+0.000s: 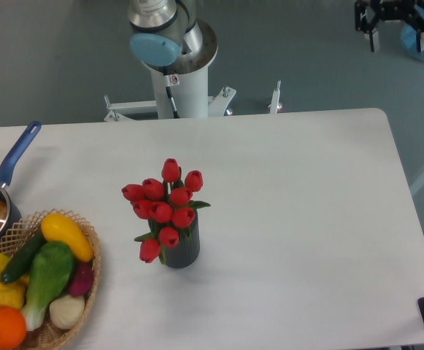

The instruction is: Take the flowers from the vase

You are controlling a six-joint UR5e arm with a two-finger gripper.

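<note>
The flowers are a tight bunch of red tulip buds, roughly ten, all closed, with short green leaves showing between and below the heads. They stand in the vase, a short dark grey ribbed cylinder, and the bunch leans toward the left so that the lowest bud hangs over the vase's left rim. The stems are hidden inside the vase. The vase stands upright near the middle of the white surface, apart from everything else.

At the left edge sits a wicker basket holding vegetables and an orange fruit. Behind it is a saucepan with a blue handle.

The arm's base column rises beyond the far edge. The pincer is at the top right, well away from the flowers; it is spread.
</note>
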